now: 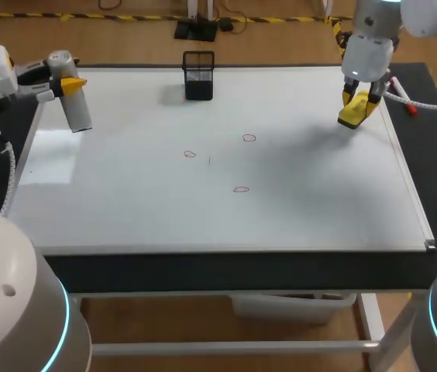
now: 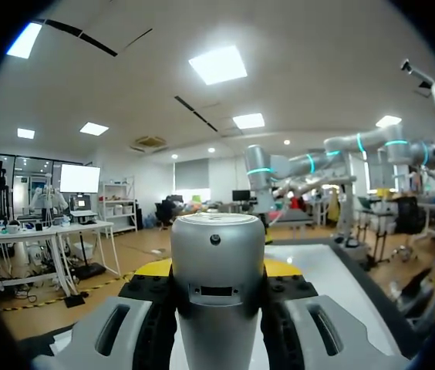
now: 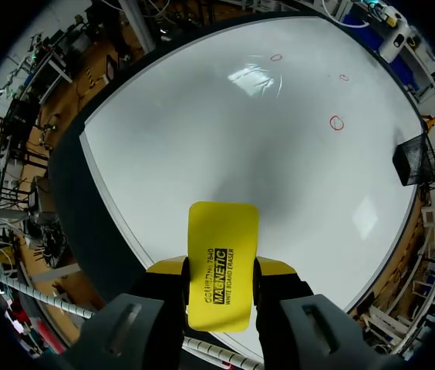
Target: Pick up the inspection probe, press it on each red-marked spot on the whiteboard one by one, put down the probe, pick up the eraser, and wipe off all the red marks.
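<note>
Spread across the dark table [image 1: 203, 271] is the whiteboard [image 1: 125, 201], and three small red rings are drawn near its middle. One red mark [image 1: 190, 154] is seen toward the left, a second [image 1: 249, 138] farther back and to the right, and a third [image 1: 240, 189] nearest the front edge. All three are seen intact. A black mesh cup [image 1: 198, 75] is stood upright at the board's far edge, a little left of centre.

Over on the left, the left gripper [image 1: 65, 82] is held at the far left corner of the board. It is clamped on the inspection probe [image 1: 79, 113], a silver cylinder gripped from both sides by the yellow-tipped fingers. From the left wrist view the probe's rounded body is seen filling the space between the tips and jutting out ahead of them, with a strip of the board beside it. The probe is well apart from the red marks.

On the right, the right gripper [image 1: 358, 107] is positioned over the far right part of the board, and the yellow eraser [image 1: 353, 116] is pinched flat between its fingers. In the right wrist view the eraser is seen sticking out ahead of the tips, with a soft shadow thrown on the board beyond it. The three marks and the mesh cup are seen well ahead. Whether the eraser's edge is touching the board cannot be told.
</note>
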Tool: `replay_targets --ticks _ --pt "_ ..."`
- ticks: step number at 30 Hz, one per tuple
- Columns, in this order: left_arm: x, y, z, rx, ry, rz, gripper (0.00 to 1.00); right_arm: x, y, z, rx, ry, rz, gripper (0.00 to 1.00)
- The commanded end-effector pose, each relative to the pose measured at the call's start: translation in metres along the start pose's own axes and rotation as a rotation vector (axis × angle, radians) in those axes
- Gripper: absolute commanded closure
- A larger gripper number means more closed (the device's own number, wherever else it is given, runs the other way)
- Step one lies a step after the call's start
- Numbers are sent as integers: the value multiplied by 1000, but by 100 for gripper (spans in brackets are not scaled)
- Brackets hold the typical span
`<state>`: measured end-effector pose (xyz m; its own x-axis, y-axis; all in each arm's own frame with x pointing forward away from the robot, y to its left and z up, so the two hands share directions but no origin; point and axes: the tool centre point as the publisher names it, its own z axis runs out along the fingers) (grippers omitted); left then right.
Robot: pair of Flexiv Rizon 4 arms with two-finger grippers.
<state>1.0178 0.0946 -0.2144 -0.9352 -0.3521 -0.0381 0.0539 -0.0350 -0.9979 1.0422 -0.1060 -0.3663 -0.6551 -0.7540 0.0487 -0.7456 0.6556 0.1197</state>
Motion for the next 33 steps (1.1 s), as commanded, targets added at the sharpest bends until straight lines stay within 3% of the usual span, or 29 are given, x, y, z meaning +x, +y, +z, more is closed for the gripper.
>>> replay_targets --ticks 1,7,15,33 --pt "1 -1 0 -1 -3 1 100 -2 2 -2 1 6 -3 100" --pt "1 -1 0 -1 -3 1 100 -23 32 -2 11 12 -66 100" --pt "1 -1 0 -1 -3 1 100 -65 93 -3 45 18 -204 100" --pt "1 -1 0 -1 -3 1 100 -161 221 14 16 21 -516 100"
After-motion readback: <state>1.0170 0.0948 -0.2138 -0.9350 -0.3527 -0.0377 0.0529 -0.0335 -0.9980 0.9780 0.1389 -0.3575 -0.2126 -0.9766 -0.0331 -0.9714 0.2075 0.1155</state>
